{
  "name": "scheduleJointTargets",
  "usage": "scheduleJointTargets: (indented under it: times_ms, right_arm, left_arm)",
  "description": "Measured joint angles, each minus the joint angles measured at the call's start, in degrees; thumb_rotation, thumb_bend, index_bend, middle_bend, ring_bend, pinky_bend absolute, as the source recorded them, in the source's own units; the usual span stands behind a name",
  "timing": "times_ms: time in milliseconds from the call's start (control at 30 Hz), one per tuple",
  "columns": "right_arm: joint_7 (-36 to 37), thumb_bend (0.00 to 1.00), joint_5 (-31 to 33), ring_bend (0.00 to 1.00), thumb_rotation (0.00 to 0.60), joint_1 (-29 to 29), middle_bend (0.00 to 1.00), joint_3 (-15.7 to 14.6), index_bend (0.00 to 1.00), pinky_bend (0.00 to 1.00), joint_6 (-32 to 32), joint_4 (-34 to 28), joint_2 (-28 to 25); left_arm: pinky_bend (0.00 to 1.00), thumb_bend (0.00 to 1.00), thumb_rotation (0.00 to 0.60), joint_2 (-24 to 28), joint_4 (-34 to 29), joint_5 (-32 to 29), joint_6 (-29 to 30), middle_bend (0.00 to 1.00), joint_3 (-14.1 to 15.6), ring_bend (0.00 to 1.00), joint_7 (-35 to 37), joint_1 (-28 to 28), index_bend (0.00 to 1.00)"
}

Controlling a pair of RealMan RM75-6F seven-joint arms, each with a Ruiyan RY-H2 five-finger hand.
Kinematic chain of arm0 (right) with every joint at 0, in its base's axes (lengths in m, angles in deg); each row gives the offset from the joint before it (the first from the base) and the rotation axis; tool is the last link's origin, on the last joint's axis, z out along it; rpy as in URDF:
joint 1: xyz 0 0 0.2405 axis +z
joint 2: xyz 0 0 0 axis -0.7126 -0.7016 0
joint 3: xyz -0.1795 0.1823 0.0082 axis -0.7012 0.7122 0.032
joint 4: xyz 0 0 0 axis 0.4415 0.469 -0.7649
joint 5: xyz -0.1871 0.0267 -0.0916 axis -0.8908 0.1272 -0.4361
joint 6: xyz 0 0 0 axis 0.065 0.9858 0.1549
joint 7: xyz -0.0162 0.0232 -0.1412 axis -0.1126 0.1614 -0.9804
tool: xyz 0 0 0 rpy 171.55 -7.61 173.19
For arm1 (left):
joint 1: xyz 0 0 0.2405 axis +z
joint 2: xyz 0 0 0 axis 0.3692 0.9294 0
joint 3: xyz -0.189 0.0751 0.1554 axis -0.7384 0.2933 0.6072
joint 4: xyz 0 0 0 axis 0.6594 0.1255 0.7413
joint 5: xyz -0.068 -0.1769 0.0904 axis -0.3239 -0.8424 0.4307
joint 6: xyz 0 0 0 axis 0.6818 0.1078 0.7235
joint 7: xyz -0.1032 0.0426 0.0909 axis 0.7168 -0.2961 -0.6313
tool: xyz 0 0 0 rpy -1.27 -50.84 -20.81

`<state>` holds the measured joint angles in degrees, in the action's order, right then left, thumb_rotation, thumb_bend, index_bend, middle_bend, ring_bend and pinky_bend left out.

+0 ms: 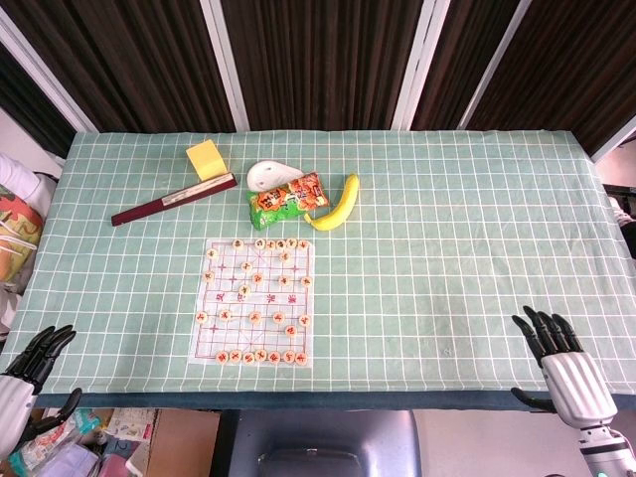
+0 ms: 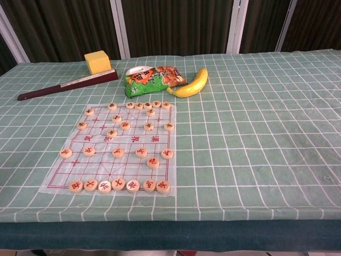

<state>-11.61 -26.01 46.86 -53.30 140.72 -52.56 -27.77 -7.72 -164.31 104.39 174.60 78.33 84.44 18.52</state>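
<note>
My left hand [image 1: 25, 383] hangs off the table's near left corner, fingers spread, holding nothing. My right hand [image 1: 564, 363] hovers at the near right edge, fingers apart and empty. Neither hand shows in the chest view. A Chinese chess sheet [image 1: 224, 333] [image 2: 64, 173] with several round wooden pieces [image 1: 254, 318] [image 2: 141, 152] lies left of centre. Behind it sit a snack bag [image 1: 287, 200] [image 2: 152, 78], a banana [image 1: 336, 205] [image 2: 191, 85], a white dish [image 1: 270, 176] [image 2: 134, 70], a yellow block [image 1: 206, 158] [image 2: 97, 61] and a folded dark red fan [image 1: 174, 200] [image 2: 66, 85].
A green checked cloth [image 1: 467, 229] [image 2: 256, 133] covers the table. Dark slatted panels stand behind the far edge. Clutter and boxes [image 1: 109, 432] lie on the floor below the near left corner.
</note>
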Motion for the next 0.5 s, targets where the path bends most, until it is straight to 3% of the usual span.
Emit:
scheduleJointTargets:
  times_ms: [133, 200, 300, 400, 433, 467, 500]
  right_arm:
    - [0.36, 0.22, -1.46, 0.00, 0.600, -0.22, 0.00, -0.39, 0.00, 0.00, 0.59, 0.10, -0.04]
    - [0.70, 0.22, -1.32, 0.00, 0.600, -0.21, 0.00, -0.51, 0.00, 0.00, 0.33, 0.20, -0.10]
    - [1.32, 0.22, -0.90, 0.00, 0.600, -0.03, 0.00, -0.54, 0.00, 0.00, -0.23, 0.32, -0.24]
    - [1.85, 0.22, -0.96, 0.00, 0.600, 0.15, 0.00, -0.57, 0.00, 0.00, -0.44, 0.32, -0.38]
    - [1.89, 0.22, -0.98, 0.00, 0.600, 0.17, 0.00, -0.57, 0.00, 0.00, -0.44, 0.33, -0.39]
    - [2.02, 0.22, -1.03, 0.00, 0.600, 0.20, 0.00, -0.55, 0.00, 0.00, -0.43, 0.33, -0.39]
    - [2.18, 0.22, -1.07, 0.00, 0.600, 0.30, 0.00, -0.50, 0.00, 0.00, -0.48, 0.35, -0.38]
  left_arm:
    - [0.26, 0.39, 0.600, -0.91, 0.21, 2.18, -0.80, 0.03, -0.17, 0.05, 0.20, -0.77, 0.00]
    - [0.34, 0.38, 0.600, -2.04, -0.14, 2.74, -2.12, 0.11, -0.54, 0.16, 0.35, -1.76, 0.00]
    - [0.70, 0.37, 0.600, -4.29, -2.11, 2.86, -5.20, 0.47, -1.11, 0.58, 0.94, -3.46, 0.00]
    - [0.89, 0.37, 0.600, -7.02, -5.09, 2.87, -8.91, 0.73, -1.91, 0.83, 0.70, -5.49, 0.03]
    - [0.97, 0.37, 0.600, -7.69, -5.76, 2.79, -9.68, 0.88, -2.18, 0.94, 0.38, -5.95, 0.07]
    - [1.00, 0.37, 0.600, -8.33, -6.35, 2.62, -10.35, 0.97, -2.52, 0.99, -0.30, -6.33, 0.10]
    - [1.00, 0.36, 0.600, -8.78, -6.74, 2.41, -10.75, 1.00, -2.87, 1.00, -1.04, -6.60, 0.12]
